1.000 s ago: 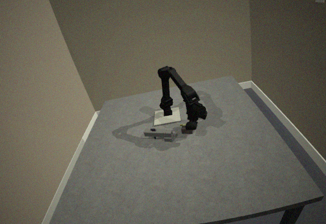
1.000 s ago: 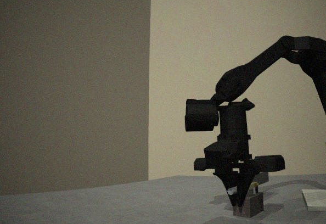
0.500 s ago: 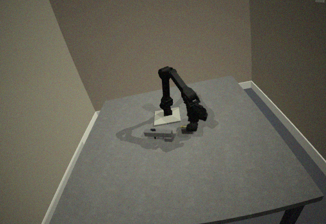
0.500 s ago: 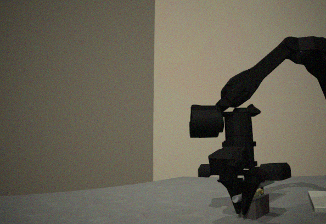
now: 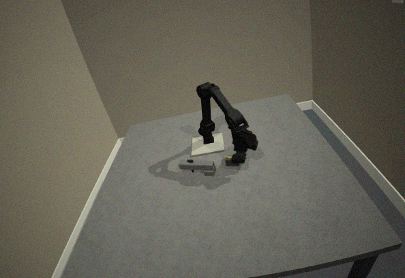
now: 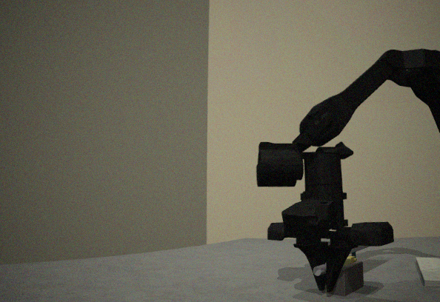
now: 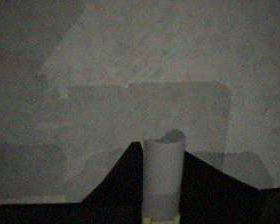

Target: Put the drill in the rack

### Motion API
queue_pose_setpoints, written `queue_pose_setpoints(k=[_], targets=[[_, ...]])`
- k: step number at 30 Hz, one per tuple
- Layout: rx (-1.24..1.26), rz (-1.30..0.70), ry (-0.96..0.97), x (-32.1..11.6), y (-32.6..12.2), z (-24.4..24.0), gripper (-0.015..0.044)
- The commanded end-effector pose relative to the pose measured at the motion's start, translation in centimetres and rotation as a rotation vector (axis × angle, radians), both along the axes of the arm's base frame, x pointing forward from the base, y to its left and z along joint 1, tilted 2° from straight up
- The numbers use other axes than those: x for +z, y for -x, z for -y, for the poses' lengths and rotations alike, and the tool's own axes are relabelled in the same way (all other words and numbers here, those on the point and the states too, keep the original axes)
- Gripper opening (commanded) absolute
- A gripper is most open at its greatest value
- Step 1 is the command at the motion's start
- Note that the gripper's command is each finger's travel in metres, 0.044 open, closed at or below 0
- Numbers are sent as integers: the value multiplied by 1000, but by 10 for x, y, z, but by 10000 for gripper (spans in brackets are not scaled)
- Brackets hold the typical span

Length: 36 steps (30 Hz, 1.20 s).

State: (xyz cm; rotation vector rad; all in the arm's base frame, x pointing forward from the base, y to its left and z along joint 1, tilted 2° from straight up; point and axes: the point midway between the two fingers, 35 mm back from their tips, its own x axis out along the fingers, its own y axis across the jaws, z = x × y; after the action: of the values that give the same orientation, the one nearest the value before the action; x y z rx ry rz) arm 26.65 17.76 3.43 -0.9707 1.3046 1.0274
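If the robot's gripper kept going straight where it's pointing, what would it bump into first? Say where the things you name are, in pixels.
Probably the gray table top (image 5: 256,212) (image 6: 148,279) (image 7: 141,40): the gripper (image 5: 238,161) (image 6: 325,289) (image 7: 149,149) points down, tips very low. The little block (image 5: 232,163) (image 6: 352,279) looks just beside them, but depth is unclear.
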Motion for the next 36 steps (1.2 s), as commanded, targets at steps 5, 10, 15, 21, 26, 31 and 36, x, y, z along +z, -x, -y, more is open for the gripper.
queue_pose_setpoints(k=[5, 10, 15, 21, 26, 31, 36], targets=[[-4, -10, 11, -7, 2, 4, 0], [-4, -10, 12, -7, 2, 5, 0], [-4, -10, 12, -7, 2, 5, 0], [-4, -10, 12, -7, 2, 5, 0], [-4, -10, 12, -7, 2, 6, 0], [-4, -10, 12, -6, 2, 6, 0], [-4, -10, 12, -6, 2, 6, 0]])
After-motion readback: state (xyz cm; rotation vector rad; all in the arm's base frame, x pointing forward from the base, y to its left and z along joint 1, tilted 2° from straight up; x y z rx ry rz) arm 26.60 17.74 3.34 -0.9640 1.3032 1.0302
